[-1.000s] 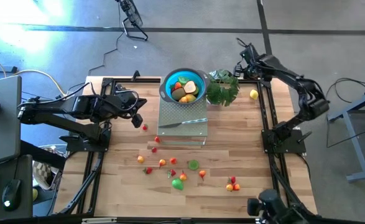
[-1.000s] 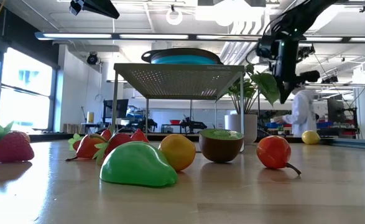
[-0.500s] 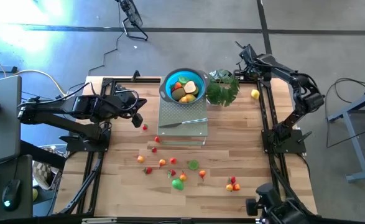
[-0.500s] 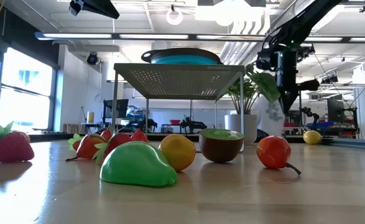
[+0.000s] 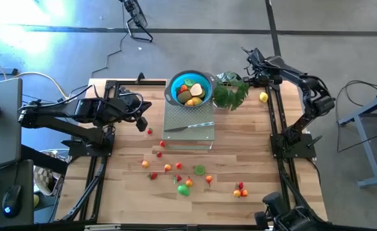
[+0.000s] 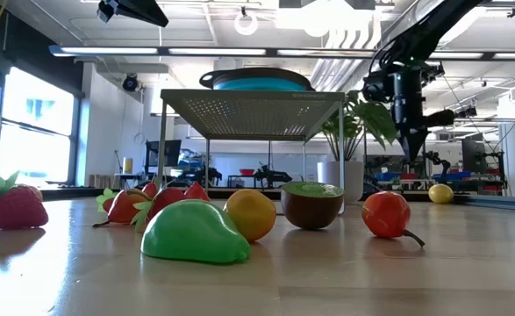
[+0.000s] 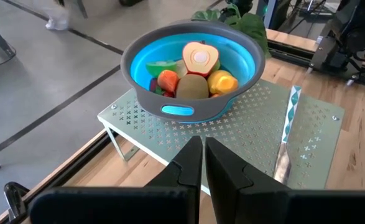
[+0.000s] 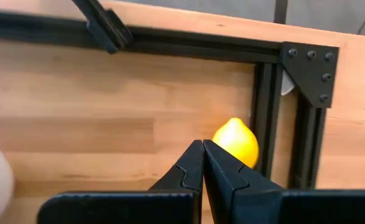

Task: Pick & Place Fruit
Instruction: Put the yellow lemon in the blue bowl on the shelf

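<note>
I see the fruit (image 5: 190,181) as small, glossy toy pieces scattered over the front half of the table (image 5: 252,147): strawberries (image 6: 11,204) with green leaf caps, a smooth green pear-like piece (image 6: 194,233), an orange (image 6: 250,213), a halved brown kiwi (image 6: 312,204) with a green face, a red piece (image 6: 386,213) with a thin stem. More pieces sit piled in the blue bowl (image 7: 145,53), among them a halved red one showing a pale core. 1 yellow lemon (image 8: 236,140) lies apart at the far right edge, just beside the black frame rail (image 8: 266,118).

The bowl stands on a perforated metal rack (image 7: 244,118), with a knife (image 7: 287,134) lying next to it. A leafy plant (image 5: 230,91) stands just right of the rack.

My right gripper (image 8: 203,146) hovers above the lemon, fingers pressed together, nothing in them. My left gripper (image 7: 203,144) waits at the table's left side, facing the rack, fingers nearly touching, also empty.
</note>
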Robot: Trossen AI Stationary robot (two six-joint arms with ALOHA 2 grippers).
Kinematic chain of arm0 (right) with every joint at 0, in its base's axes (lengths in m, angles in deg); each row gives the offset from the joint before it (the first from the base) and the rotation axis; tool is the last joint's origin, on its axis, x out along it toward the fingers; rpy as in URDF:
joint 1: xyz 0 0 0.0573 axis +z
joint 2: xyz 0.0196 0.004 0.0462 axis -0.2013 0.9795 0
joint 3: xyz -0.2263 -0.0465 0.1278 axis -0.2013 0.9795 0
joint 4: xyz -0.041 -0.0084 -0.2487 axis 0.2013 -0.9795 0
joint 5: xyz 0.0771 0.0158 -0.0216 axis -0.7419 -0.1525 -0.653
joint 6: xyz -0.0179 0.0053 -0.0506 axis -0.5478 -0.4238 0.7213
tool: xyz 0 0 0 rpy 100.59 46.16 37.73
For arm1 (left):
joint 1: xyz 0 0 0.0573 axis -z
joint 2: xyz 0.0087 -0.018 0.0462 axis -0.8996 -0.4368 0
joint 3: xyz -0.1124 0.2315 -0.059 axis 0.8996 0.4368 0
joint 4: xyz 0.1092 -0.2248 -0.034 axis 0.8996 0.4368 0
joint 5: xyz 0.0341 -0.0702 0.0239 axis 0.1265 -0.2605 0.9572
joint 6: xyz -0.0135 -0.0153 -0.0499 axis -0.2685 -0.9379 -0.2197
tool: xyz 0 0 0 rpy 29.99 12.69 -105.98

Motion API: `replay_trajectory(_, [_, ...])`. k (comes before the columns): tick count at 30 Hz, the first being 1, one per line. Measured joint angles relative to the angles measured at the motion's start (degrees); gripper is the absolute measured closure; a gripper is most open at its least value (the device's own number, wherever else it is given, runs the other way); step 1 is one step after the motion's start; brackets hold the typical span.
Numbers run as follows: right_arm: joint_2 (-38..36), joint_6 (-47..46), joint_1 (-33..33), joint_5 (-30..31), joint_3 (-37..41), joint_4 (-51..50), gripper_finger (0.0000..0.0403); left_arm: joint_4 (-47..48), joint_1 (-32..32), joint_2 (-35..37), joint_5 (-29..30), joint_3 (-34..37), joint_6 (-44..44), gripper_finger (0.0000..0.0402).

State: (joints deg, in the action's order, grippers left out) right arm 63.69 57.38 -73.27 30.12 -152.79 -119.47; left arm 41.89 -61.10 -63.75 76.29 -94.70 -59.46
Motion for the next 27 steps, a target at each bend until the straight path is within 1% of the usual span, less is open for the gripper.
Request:
replay_trajectory(6, [0.11,5.86,3.71,4.63,0.00,-0.05,0.0400,0.05,0.00,0.00,0.00,0.00,0.00,0.0388])
replay_trajectory(8, [0.75,6.08,4.55,6.85,-0.02,-0.63,0.0400,0.05,0.00,0.00,0.00,0.00,0.00,0.0388])
replay_trajectory(11, [1.98,5.67,4.09,8.09,-0.02,-1.64,0.0400,0.11,0.00,-0.01,0.00,0.00,0.01,0.0388])
replay_trajectory(17, [4.07,4.20,2.00,7.50,-1.31,-2.97,0.0400,0.33,0.00,-0.02,0.00,0.00,0.00,0.0388])
replay_trajectory(21, [7.16,3.84,1.50,7.46,-5.46,-4.08,0.0400,0.33,0.00,-0.02,-0.02,0.00,0.00,0.0388])
replay_trajectory(24, [9.99,2.01,1.18,8.40,-9.52,-7.21,0.0400,0.32,0.00,-0.02,-0.02,0.00,0.00,0.0388])
replay_trajectory(27, [11.64,1.17,0.36,5.90,-12.73,-9.77,0.0400,0.31,0.00,-0.02,-0.02,0.00,0.00,0.0388])
